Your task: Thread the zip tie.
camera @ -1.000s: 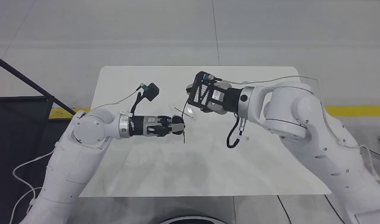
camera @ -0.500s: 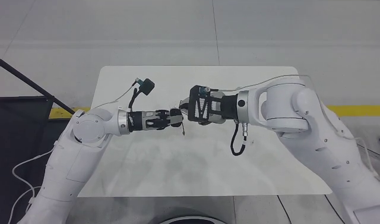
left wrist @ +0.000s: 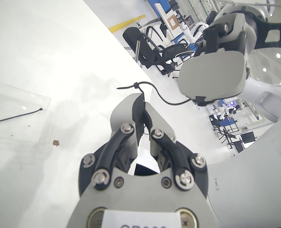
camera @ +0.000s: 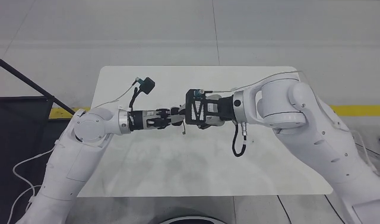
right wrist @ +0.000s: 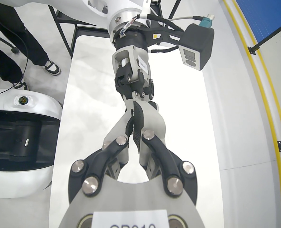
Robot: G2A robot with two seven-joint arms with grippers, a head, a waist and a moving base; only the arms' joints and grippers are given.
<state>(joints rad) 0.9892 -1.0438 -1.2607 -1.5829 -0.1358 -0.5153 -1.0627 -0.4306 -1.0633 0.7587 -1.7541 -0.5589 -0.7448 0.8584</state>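
Above the table (camera: pixel 249 158), a little left of its middle, the grippers meet tip to tip. The left gripper (left wrist: pixel 140 102) pinches the black zip tie (left wrist: pixel 136 85) just under its head. The strap curves across into the right gripper (right wrist: pixel 132 117), whose jaws are closed tight on it.

The stretch of the thin black plastic zip tie (left wrist: pixel 157 94) that my left gripper (left wrist: pixel 143 106) pinches is buried between its ribbed pads. The tie's far end vanishes under the white finger of my right gripper (left wrist: pixel 198 99), so I cannot tell how it sits there. From above, the tie is too thin to trace where my two grippers meet over the desk's middle. A second black strand (left wrist: pixel 17 114) on a clear plastic sheet (left wrist: pixel 10 96) runs off the picture's edge.
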